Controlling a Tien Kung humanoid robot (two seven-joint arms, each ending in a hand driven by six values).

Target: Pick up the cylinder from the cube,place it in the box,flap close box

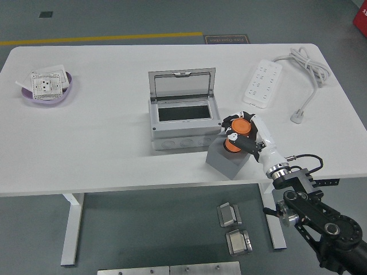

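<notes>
- The right hand (pixel 243 133) has its fingers curled around the orange cylinder (pixel 237 135), which is about upright.
- The cylinder sits over the top of the grey cube (pixel 227 160); from this high view I cannot tell whether its base is touching the cube or is just clear of it.
- The grey box (pixel 182 125) stands just beside the cube on its far left side, with its flap (pixel 182 83) raised upright at the back and the dark opening exposed.
- The step in hand looks like the lift-off, so the sound approach is to raise the cylinder straight up until the base clears the cube before moving sideways; dragging it early could shove the cube into the box.
- The grip should stay firm, because a cylinder can roll out between the fingers.
- The carry is short: up and toward the box's opening, staying in front of the raised flap so it is not knocked shut.
- Keeping the cylinder upright over the opening before releasing it should help it drop in cleanly.
- The left arm is out of view.
</notes>
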